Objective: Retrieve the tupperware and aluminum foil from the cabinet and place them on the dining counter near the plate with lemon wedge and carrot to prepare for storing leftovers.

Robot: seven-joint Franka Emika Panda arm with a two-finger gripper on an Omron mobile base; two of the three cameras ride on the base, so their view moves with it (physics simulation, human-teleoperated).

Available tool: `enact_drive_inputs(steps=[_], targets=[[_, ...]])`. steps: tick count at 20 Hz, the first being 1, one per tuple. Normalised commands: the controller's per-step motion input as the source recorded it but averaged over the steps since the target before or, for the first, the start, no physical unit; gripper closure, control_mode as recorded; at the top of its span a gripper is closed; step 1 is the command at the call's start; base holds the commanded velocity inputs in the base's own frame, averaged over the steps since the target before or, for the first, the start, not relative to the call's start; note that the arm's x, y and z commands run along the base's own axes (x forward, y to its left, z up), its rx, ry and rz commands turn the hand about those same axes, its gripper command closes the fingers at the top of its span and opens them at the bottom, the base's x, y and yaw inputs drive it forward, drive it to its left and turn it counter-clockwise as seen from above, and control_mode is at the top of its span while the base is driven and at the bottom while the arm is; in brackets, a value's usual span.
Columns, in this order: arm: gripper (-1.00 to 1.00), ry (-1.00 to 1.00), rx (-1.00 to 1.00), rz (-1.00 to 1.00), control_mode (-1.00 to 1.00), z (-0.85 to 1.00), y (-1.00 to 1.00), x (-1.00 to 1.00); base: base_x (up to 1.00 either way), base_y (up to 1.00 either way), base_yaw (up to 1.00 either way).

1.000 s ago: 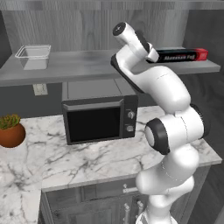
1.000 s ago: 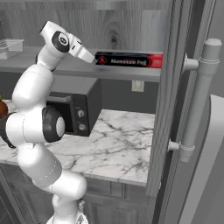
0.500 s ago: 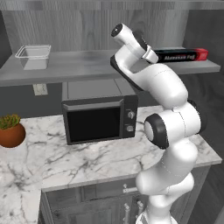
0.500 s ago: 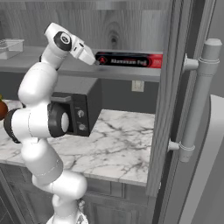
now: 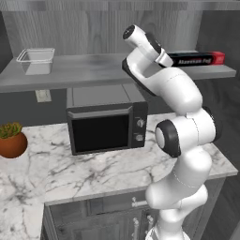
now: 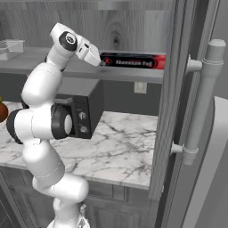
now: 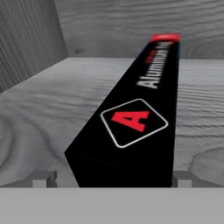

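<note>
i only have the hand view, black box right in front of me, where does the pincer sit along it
Observer: At its near black end. In the right base view the pincer meets that end of the aluminum foil; the red end points away from the arm.
Operator: closed on it yet
Observer: No. The fingertips stand wide, one on each side of the carton's end.
Operator: wheres the tupperware
Observer: On the same cabinet shelf, at the far left end in the left base view, the tupperware stands apart from the foil.
Operator: whats under the shelf
Observer: A black microwave on the marble worktop.
</note>
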Motion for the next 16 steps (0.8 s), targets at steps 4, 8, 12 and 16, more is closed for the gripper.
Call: enact_drive_inputs(steps=[4, 8, 12, 16], targets=[[1.00, 0.00, 0.00, -0.01, -1.00, -0.25, -0.30, 0.00, 0.00, 0.00, 0.00], [1.00, 0.00, 0.00, 0.00, -1.00, -0.08, -0.02, 0.00, 0.00, 0.00, 0.00], [1.00, -0.01, -0.01, 0.10, -1.00, 0.00, 0.15, -0.56, 0.00, 0.00, 0.00], [1.00, -0.06, -0.10, 0.13, -1.00, 0.00, 0.59, -1.00, 0.00, 0.00, 0.00]])
